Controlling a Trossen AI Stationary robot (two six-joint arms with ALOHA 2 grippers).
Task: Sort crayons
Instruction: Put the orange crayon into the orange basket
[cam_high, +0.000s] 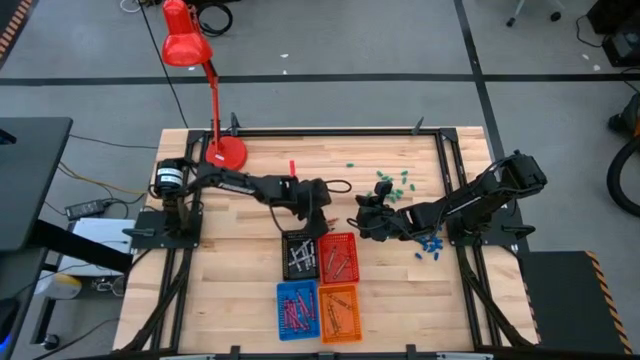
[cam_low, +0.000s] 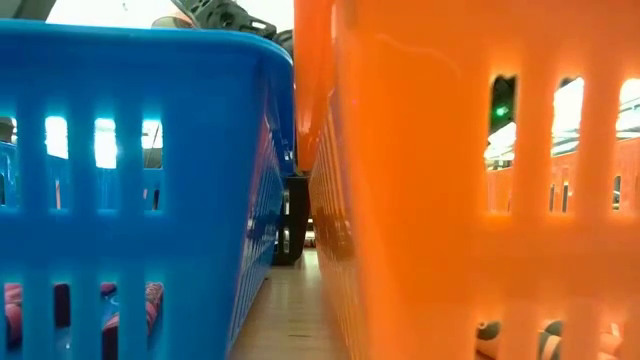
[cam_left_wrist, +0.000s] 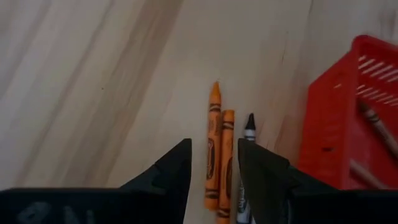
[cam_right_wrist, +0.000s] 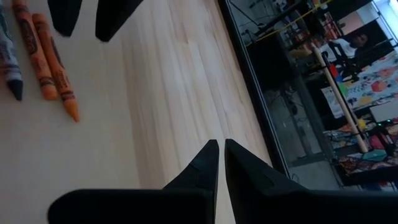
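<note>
Low view is walled off by the blue basket (cam_low: 130, 180) and orange basket (cam_low: 450, 170); left gripper (cam_left_wrist: 214, 163) gapes over three crayons (cam_left_wrist: 222, 155), right gripper (cam_right_wrist: 221, 152) is pinched empty

No legible text; crayon (cam_left_wrist: 213, 149) wrapper markings too small to read.

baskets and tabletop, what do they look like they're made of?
Baskets: likely molded plastic, glossy; the blue basket and orange basket have slotted walls that light glows through. The red basket looks the same. Tabletop: probably pale wood, matte, with visible grain and plank seams.
</note>
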